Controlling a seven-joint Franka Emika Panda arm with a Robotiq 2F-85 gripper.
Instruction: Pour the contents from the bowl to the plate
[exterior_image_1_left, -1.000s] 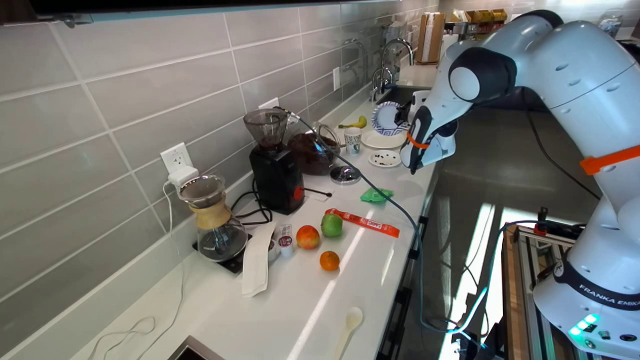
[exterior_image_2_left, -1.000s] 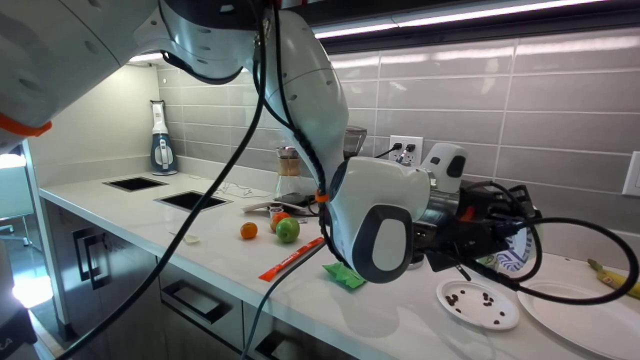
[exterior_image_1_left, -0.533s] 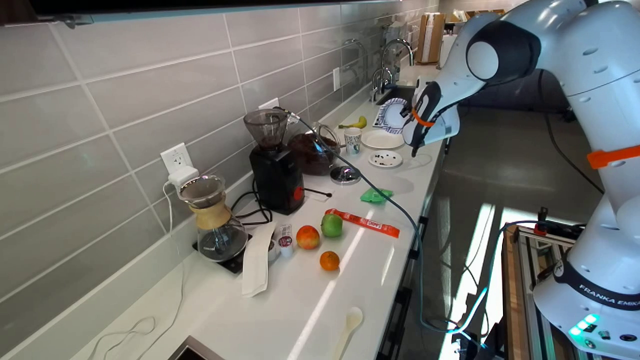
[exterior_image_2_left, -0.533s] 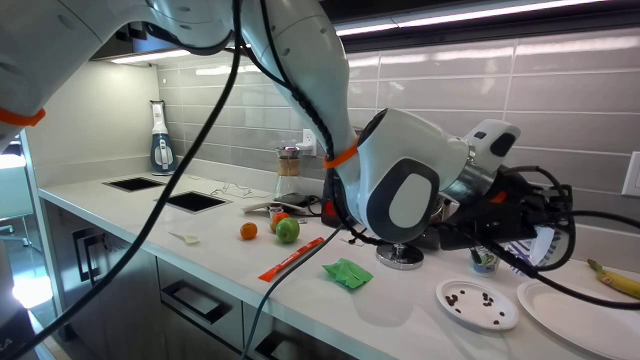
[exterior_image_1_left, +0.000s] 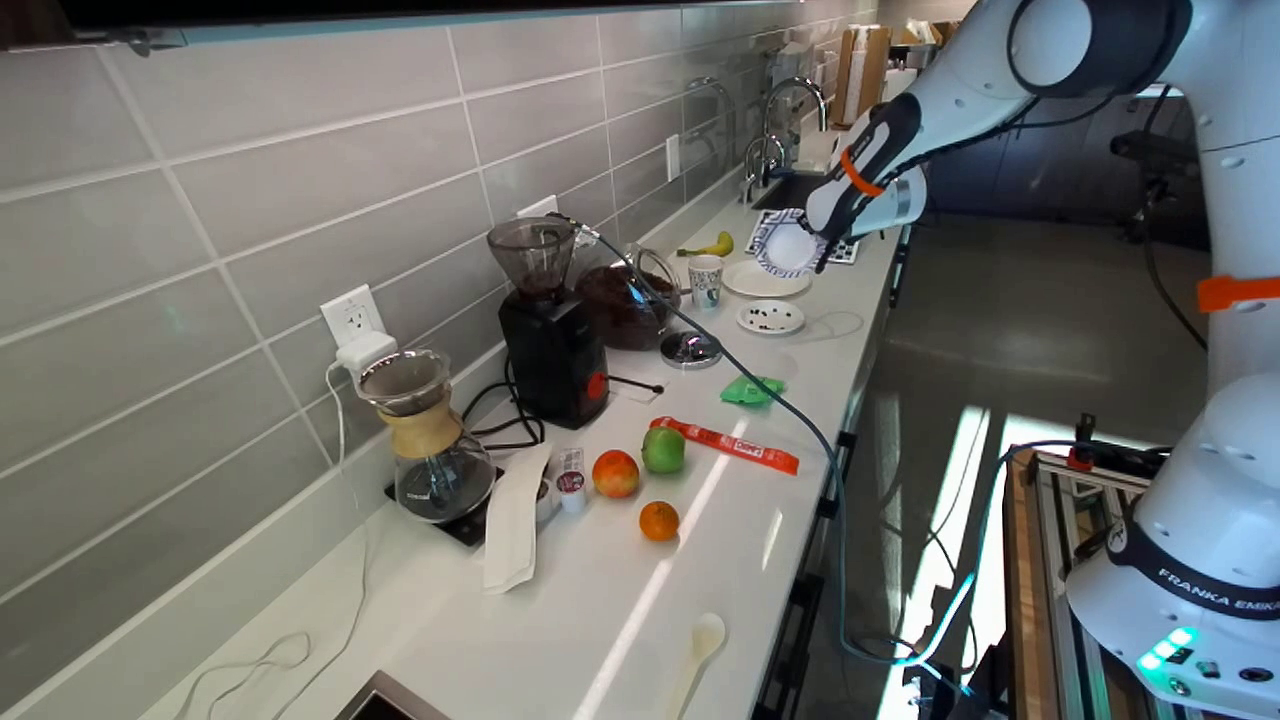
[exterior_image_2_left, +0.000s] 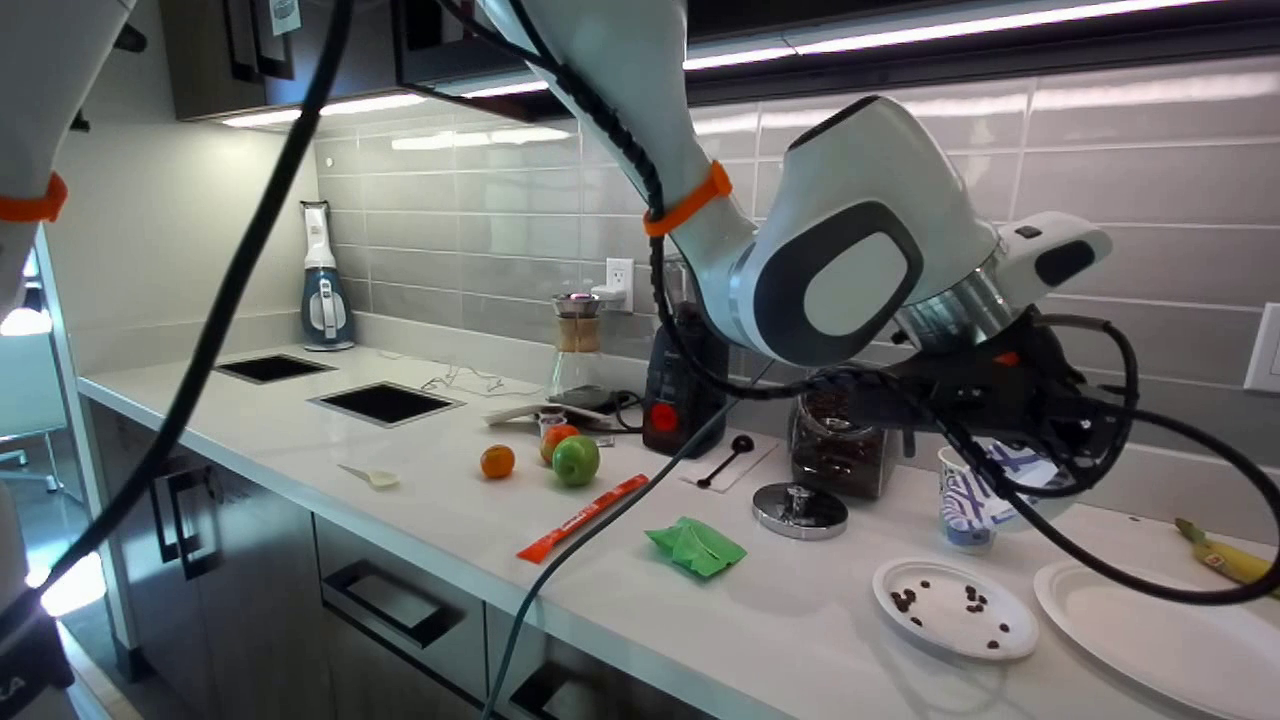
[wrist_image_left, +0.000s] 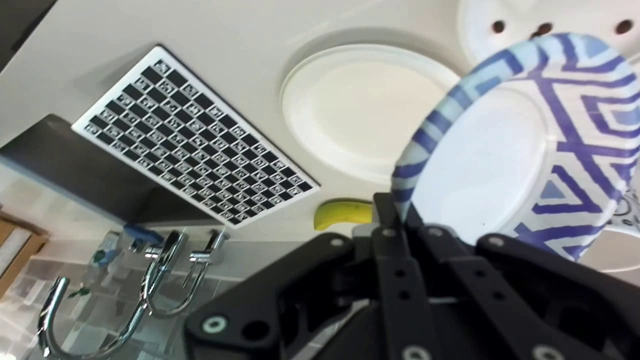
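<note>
- Larger white plate (wrist_image_left: 360, 110): flat on the counter (exterior_image_1_left: 500, 650), partly masked in the wrist view.
- Robotiq gripper (wrist_image_left: 401, 216): raised, jaws closed, next item's rim pinched between fingertips.
- Patterned paper bowl (wrist_image_left: 485, 165): gripped, jutting right of the fingertips in the wrist view, steeply tilted; visible inside bare. Next move likely turns on levelling it.
- Smaller white plate (exterior_image_2_left: 945, 625): near the bowl, lower.
- Dark beans (wrist_image_left: 624, 26): several, scattered on the smaller plate; pour seemingly done.

Beans (wrist_image_left: 545, 28) lay on the small plate (exterior_image_2_left: 945, 628). A banana (wrist_image_left: 345, 214) lay between the big plate (wrist_image_left: 370, 105) and the worktop's (exterior_image_2_left: 800, 620) back edge.
</note>
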